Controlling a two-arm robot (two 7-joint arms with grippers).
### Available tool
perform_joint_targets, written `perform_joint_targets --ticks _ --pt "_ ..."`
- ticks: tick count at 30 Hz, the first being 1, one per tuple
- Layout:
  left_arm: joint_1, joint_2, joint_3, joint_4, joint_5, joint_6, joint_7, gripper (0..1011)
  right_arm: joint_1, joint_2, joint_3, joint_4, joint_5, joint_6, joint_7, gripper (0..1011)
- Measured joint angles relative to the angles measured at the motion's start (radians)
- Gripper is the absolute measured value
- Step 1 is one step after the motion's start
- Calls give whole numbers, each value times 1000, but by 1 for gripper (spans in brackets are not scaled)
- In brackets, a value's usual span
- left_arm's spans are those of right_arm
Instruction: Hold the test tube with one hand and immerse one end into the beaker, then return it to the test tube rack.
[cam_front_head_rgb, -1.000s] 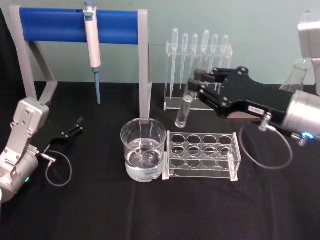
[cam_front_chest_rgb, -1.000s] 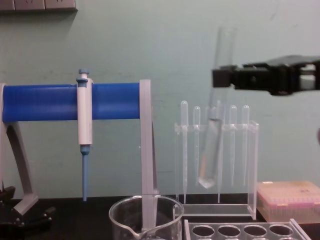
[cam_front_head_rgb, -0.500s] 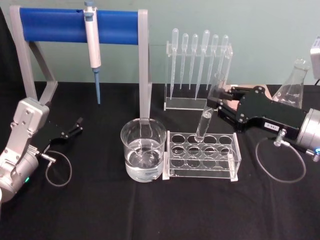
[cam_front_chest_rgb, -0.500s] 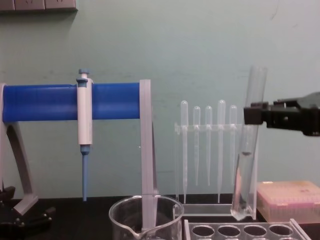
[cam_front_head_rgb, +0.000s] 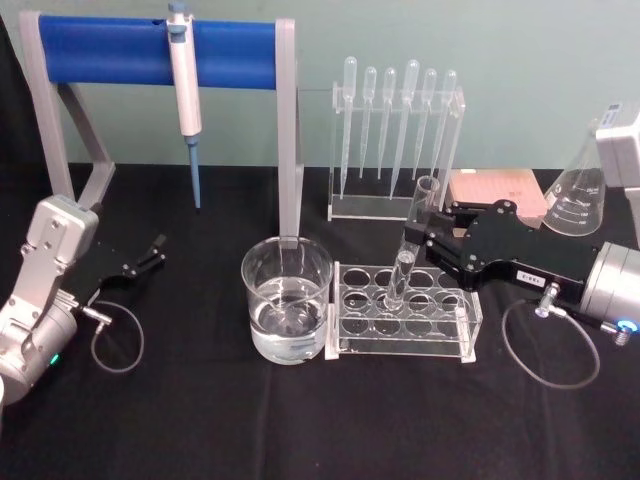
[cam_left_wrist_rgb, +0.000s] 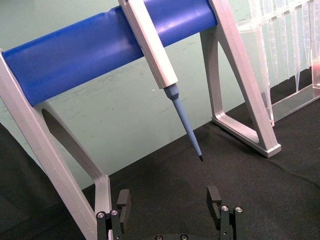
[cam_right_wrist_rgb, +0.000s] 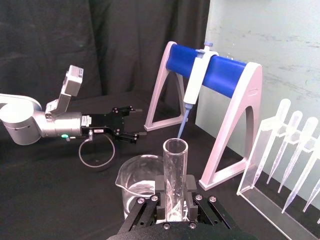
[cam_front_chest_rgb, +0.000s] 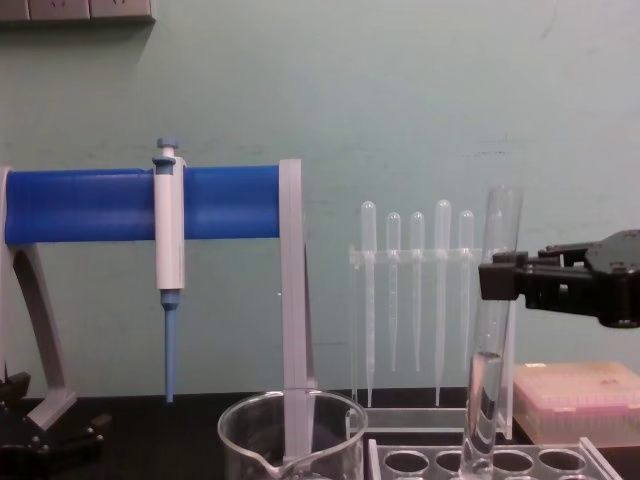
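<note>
A: What's at nine o'clock on the desk (cam_front_head_rgb: 300, 420)?

B: The left hand (cam_front_head_rgb: 150, 252), parked low near the blue stand (cam_front_head_rgb: 150, 50), with the pipettor (cam_front_head_rgb: 184, 70) hanging above and behind it. In its wrist view its fingers (cam_left_wrist_rgb: 123, 201) stand apart with nothing between them. It is well away from the glassware.

A: And nearer the middle?

B: The beaker (cam_front_head_rgb: 287, 300) sits just past six o'clock from the stand's near post, partly filled with clear liquid. Touching its three o'clock side is the rack (cam_front_head_rgb: 405, 310).

A: Where is the tube?

B: The tube (cam_front_head_rgb: 410, 245) is clamped in the right hand (cam_front_head_rgb: 422, 240), which reaches in from three o'clock. The grip is on the upper half, below the rim. The long axis runs nearly upright, the open end leaning slightly toward three o'clock, round bottom down. From the chest view the bottom is at or just inside a hole of the rack's rear row; I cannot tell whether it is seated.

A: So which way does the tube lie from the hand?

B: Straight down through the fingers, over the rack and not over the beaker, which lies at nine o'clock from it. I judge this to be the return step: what's left is lowering along that upright axis and letting go. The pipettes (cam_front_head_rgb: 400, 120) stand behind at twelve o'clock, the flask (cam_front_head_rgb: 585, 190) at two.
</note>
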Motion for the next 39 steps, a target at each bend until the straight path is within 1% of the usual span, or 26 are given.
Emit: perform_joint_targets --ticks 14,19,28,35,39 --pt "0 0 0 0 0 0 0 1000 -7 -17 -1 26 -15 -8 2 241" --pt "0 0 0 0 0 0 0 1000 -6 -29 -3 42 -19 -12 2 241" --pt "0 0 0 0 0 0 0 1000 7 -58 -20 82 -37 -14 5 241" --pt "0 0 0 0 0 0 0 1000 10 -74 -32 107 -48 -18 7 241" --pt "0 0 0 0 0 0 0 1000 12 -88 -37 128 -62 -29 7 241"
